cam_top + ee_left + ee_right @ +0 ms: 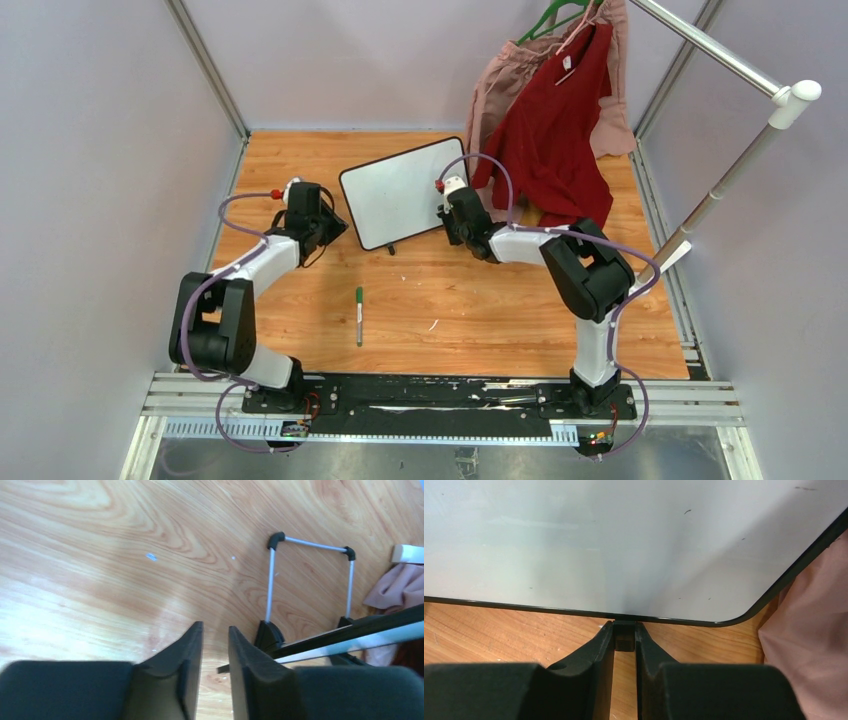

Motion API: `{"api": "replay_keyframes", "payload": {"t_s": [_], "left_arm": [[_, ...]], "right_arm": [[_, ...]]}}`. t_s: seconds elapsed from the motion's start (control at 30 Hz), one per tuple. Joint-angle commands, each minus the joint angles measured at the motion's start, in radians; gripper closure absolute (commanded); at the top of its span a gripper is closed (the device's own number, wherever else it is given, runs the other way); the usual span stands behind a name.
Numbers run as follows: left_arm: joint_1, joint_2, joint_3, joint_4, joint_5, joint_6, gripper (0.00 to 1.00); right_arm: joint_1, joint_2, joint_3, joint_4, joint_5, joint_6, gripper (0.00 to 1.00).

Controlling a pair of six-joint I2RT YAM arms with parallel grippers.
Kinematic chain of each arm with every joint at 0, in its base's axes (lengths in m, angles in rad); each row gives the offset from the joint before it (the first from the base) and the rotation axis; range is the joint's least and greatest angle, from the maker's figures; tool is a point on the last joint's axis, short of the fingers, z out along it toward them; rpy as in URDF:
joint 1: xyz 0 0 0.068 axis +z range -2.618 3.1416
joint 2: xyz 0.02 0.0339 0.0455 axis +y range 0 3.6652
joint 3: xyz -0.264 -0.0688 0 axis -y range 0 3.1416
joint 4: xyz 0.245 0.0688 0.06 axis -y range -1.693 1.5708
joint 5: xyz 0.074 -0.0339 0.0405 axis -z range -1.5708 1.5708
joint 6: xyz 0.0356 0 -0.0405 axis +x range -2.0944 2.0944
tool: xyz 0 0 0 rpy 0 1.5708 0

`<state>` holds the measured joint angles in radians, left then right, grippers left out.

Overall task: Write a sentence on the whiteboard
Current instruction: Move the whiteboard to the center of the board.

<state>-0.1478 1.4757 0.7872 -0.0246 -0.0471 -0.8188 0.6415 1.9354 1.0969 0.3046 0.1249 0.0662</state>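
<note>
Steadying the blank whiteboard point(398, 192), propped mid-table, ahead of any writing.
Pinching the small black foot on its near edge with the right gripper point(624, 639). Hovering the left gripper point(216, 637) just beside, narrowly parted and empty. Probably needing next a reach to the green marker point(359, 316) lying nearer the bases.

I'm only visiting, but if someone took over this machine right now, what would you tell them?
Left gripper: open, empty, beside the left edge of the whiteboard.
Right gripper: shut on the black foot on the whiteboard's near edge.
Marker: lying on the table in front of the board, held by neither gripper.
Done: nothing; the board is blank.
Left: pick up the marker, write the sentence.
</note>
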Motion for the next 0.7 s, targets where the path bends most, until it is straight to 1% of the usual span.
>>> {"api": "replay_keyframes", "payload": {"t_s": [0.0, 0.1, 0.17, 0.27, 0.3, 0.37, 0.43, 0.53, 0.67], "left_arm": [[0.036, -0.089, -0.021, -0.073, -0.097, -0.003, 0.64], [0.051, -0.138, -0.037, -0.104, -0.117, 0.012, 0.54], [0.053, -0.169, -0.040, -0.130, -0.128, 0.026, 0.50], [0.053, -0.216, -0.050, -0.151, -0.135, 0.043, 0.46], [0.053, -0.234, -0.053, -0.158, -0.137, 0.049, 0.45], [0.053, -0.269, -0.061, -0.168, -0.134, 0.060, 0.42], [0.053, -0.300, -0.067, -0.184, -0.133, 0.074, 0.40], [0.053, -0.352, -0.079, -0.207, -0.125, 0.096, 0.38], [0.053, -0.431, -0.083, -0.245, -0.104, 0.157, 0.35]], "right_arm": [[0.013, -0.038, -0.030, -0.045, 0.027, -0.004, 1.00], [0.013, -0.046, -0.040, -0.043, 0.052, 0.015, 0.99], [0.012, -0.052, -0.045, -0.040, 0.058, 0.025, 0.85], [0.011, -0.065, -0.052, -0.044, 0.067, 0.042, 0.58], [0.012, -0.070, -0.055, -0.045, 0.070, 0.051, 0.51], [0.012, -0.080, -0.061, -0.048, 0.070, 0.066, 0.42], [0.012, -0.089, -0.062, -0.054, 0.074, 0.082, 0.36], [0.008, -0.095, -0.055, -0.070, 0.079, 0.105, 0.31], [0.004, -0.116, -0.042, -0.084, 0.065, 0.115, 0.29]]}}
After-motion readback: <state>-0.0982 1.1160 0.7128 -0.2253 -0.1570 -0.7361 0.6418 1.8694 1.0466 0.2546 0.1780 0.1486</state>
